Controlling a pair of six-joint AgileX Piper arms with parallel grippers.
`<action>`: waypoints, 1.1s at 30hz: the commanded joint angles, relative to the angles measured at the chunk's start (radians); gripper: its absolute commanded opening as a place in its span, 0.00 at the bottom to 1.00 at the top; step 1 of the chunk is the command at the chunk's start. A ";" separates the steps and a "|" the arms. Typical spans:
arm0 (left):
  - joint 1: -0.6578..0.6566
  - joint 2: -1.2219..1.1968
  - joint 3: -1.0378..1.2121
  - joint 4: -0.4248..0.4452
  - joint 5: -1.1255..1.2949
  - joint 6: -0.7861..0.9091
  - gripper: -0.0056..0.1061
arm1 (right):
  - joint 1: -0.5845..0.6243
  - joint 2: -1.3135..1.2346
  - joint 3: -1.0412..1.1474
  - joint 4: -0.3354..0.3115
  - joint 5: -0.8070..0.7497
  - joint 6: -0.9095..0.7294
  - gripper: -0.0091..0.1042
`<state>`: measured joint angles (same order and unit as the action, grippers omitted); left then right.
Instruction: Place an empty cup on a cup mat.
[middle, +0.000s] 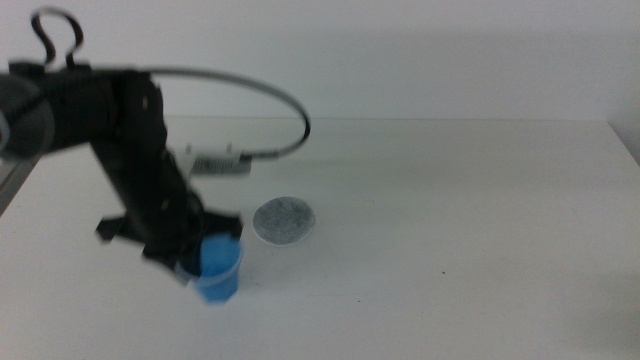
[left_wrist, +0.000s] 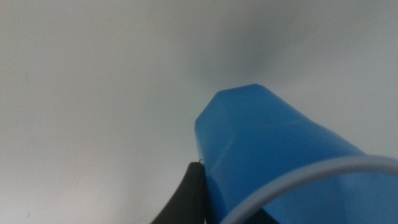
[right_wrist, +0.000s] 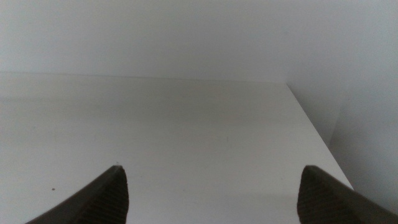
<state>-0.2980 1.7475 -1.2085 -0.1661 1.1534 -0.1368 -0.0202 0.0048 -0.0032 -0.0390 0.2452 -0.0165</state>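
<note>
Blue cup is pinched by the left gripper; only the middle view shows the cup mat. Right gripper fingers are spread.

A robotics lab or test bench: a bare white table against a plain white wall (nothing homely), with a cabled black arm.

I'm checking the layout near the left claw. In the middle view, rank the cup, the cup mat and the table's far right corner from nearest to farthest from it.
Measured from the left claw:
1. cup, gripped in the claw.
2. cup mat, just right and behind.
3. table far right corner, across the table.
</note>
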 joint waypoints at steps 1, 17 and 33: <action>-0.001 0.017 -0.101 -0.030 0.032 -0.020 0.03 | 0.002 -0.005 0.003 -0.007 -0.007 -0.004 0.90; -0.001 0.407 -0.631 -0.109 0.068 -0.014 0.03 | 0.002 -0.005 0.003 -0.007 -0.007 -0.004 0.90; -0.001 0.460 -0.633 -0.112 0.068 0.034 0.12 | 0.002 -0.005 0.003 -0.007 -0.007 -0.004 0.90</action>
<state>-0.2980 2.2122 -1.8335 -0.2797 1.2192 -0.1086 -0.0202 0.0048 -0.0032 -0.0390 0.2452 -0.0165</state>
